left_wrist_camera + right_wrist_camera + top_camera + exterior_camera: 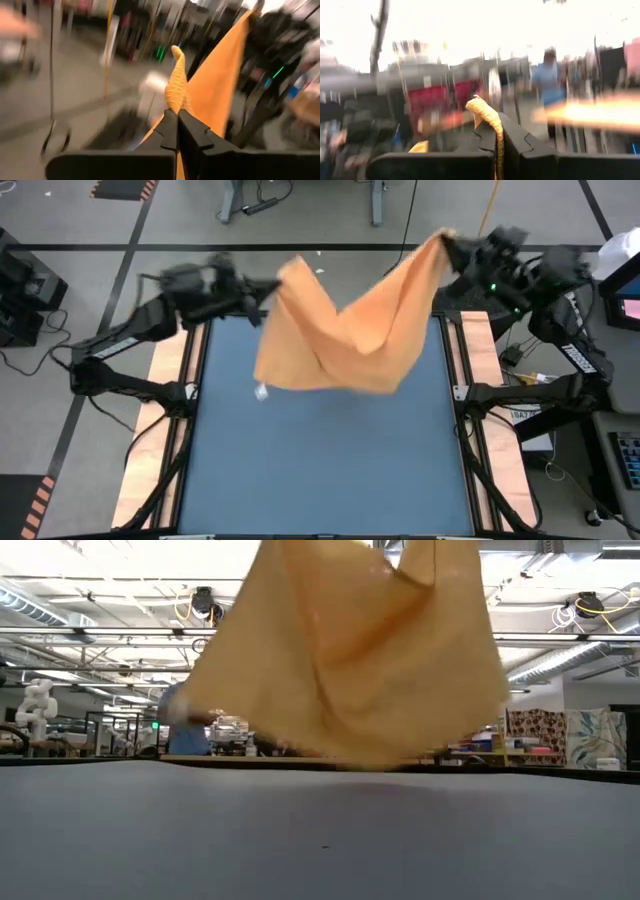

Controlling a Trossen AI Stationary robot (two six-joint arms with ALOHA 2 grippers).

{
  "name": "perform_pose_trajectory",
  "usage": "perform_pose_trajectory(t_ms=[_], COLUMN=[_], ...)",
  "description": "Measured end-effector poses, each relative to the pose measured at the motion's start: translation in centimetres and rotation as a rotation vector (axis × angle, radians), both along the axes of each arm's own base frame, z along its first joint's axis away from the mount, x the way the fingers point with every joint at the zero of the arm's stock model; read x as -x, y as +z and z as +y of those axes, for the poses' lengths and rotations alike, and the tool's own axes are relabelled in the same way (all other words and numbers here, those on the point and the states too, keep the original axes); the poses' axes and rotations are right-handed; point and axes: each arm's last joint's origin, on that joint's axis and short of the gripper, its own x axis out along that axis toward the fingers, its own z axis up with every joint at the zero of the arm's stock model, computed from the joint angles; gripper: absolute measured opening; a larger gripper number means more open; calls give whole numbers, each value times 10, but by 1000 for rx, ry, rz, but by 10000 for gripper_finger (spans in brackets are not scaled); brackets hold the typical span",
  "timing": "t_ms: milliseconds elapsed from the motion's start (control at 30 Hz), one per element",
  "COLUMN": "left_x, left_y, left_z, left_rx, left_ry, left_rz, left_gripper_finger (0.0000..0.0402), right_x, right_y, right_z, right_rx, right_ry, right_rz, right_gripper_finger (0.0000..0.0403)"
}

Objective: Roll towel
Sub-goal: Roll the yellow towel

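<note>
Plain orange-yellow soft cloth towel held aloft by two corners, sagging between the fingers above the dark blue bench.

Left gripper pinched tight on one corner, cloth poking up past the fingers. Right gripper clamped likewise on the opposite corner, fabric bunched just beyond its fingers. Lower edge hanging close over the far part of the bench; contact impossible to judge.

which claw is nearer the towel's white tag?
Left. The left claw grips the towel at one raised corner, with the white tag hanging below it at the cloth's lower edge. The right claw pinches the opposite corner, across the cloth from the tag.
</note>
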Motion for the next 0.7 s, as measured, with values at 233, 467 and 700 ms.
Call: perform_pose_trajectory(t_ms=[233,467,700], left_x=[18,21,16], left_y=[20,-39,-86], left_z=[-23,-35,-35], left_rx=[-58,262,374], left_ry=[-154,-141,-20], left_rz=[-22,498,771], left_gripper_finger=[4,4,25], right_x=[-2,3,4], right_y=[11,-11,-45], right_z=[1,11,17], right_rx=[67,-147,-424], right_ry=[158,413,551], right_rz=[-113,67,349], right_gripper_finger=[0,0,0])
